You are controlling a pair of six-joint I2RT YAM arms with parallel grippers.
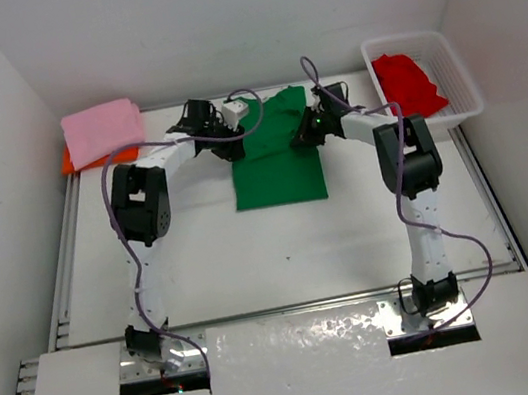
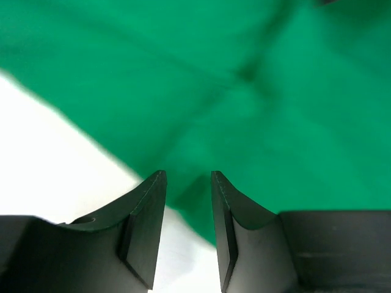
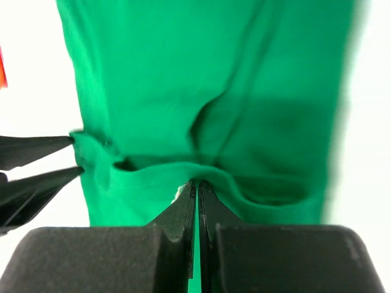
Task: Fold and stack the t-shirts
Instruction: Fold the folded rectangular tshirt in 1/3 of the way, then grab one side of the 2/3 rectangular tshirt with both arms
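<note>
The white table [image 1: 284, 255] is carrying everything. The green shirt [image 1: 278, 170] is lying on it at the middle of the far side, its near part flat and squared and its far part rumpled between the two arms. The white basket [image 1: 459, 89] is sitting at the far right corner, holding the red shirt [image 1: 407, 82] in a loose heap. At the far left corner the pink shirt [image 1: 103, 131] is resting folded on top of the orange shirt [image 1: 67, 164], which is showing only as a strip along the near edge and at the left edge.

The right gripper [image 3: 195, 183] is pinching a raised fold of the green shirt at its far right side, with its fingers all but closed on the cloth. The left gripper [image 2: 186, 177] is sitting at the shirt's far left edge with its fingers standing a little apart. The cloth's edge is showing in the gap, but whether the fingers are touching it cannot be told.
</note>
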